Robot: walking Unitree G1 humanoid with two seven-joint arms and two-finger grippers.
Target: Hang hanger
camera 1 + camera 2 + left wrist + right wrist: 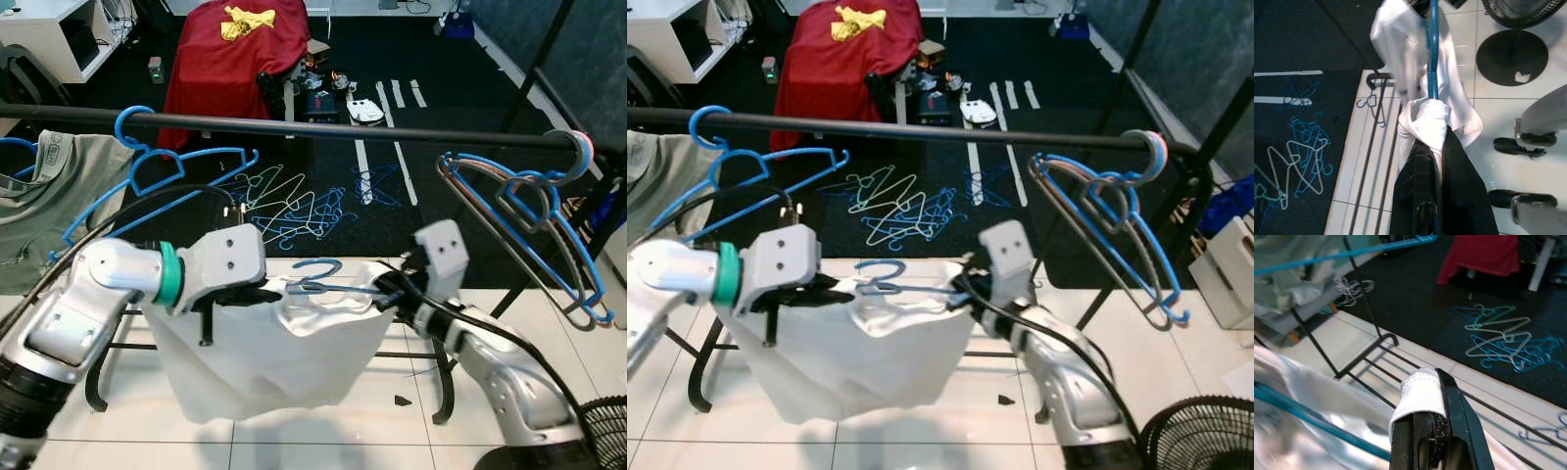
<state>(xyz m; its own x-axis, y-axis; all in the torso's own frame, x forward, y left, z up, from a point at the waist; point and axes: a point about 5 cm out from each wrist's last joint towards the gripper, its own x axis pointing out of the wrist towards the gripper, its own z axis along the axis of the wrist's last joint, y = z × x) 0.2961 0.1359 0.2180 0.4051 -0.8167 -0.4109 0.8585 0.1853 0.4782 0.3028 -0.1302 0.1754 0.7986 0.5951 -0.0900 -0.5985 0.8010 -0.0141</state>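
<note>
Blue hanger (323, 284) carries a white garment (274, 357); both held well below the black rail (294, 127), about under its middle stretch. Hanger's long axis runs roughly parallel to the rail; its hook (315, 270) points up, toward the rail but far short of it.

Left gripper (220, 304) pinches the garment's shoulder at the hanger's left end; in the wrist view its fingers (1422, 196) are pressed together on bunched white cloth and the blue bar. Right gripper (390, 292) clamps the right end; fingers (1449, 426) shut on a white fold.

Both arms equally placed, one at each end. Judgement: the hook must rise to the rail, into the bare span between the blue hanger with the grey shirt (49, 196) at left and the cluster of empty hangers (529, 220) at right.

Loose hangers (294, 206) lie on the dark mat beyond the rail.
</note>
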